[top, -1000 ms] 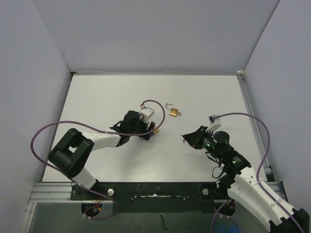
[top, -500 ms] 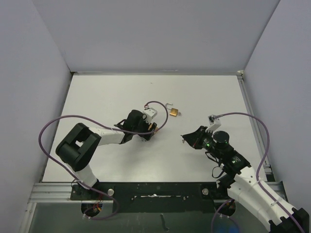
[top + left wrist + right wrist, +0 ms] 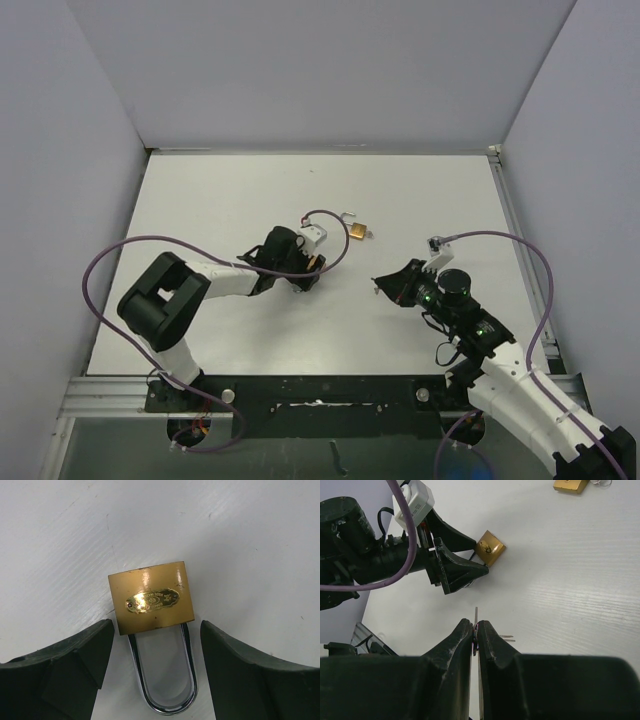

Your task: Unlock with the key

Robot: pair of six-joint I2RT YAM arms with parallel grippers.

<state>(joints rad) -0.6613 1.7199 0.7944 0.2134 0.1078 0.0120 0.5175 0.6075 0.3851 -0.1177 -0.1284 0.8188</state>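
A brass padlock (image 3: 150, 604) lies flat on the white table with its steel shackle (image 3: 162, 682) closed. My left gripper (image 3: 156, 642) is open, with one finger on each side of the shackle and not touching it. In the top view the left gripper (image 3: 311, 265) covers most of this padlock (image 3: 320, 264). My right gripper (image 3: 475, 630) is shut on a thin key (image 3: 476, 614) whose blade sticks out past the fingertips. It hovers right of the padlock (image 3: 490, 547), a short gap away, and shows in the top view too (image 3: 384, 284).
A second brass padlock (image 3: 356, 231) with its shackle swung open lies further back, right of the left gripper; it also shows at the top edge of the right wrist view (image 3: 571, 485). Grey walls enclose the table (image 3: 200, 200) on three sides. Purple cables loop over both arms.
My left gripper has moved down, so its open fingers now straddle the padlock's shackle. The right arm has barely moved.
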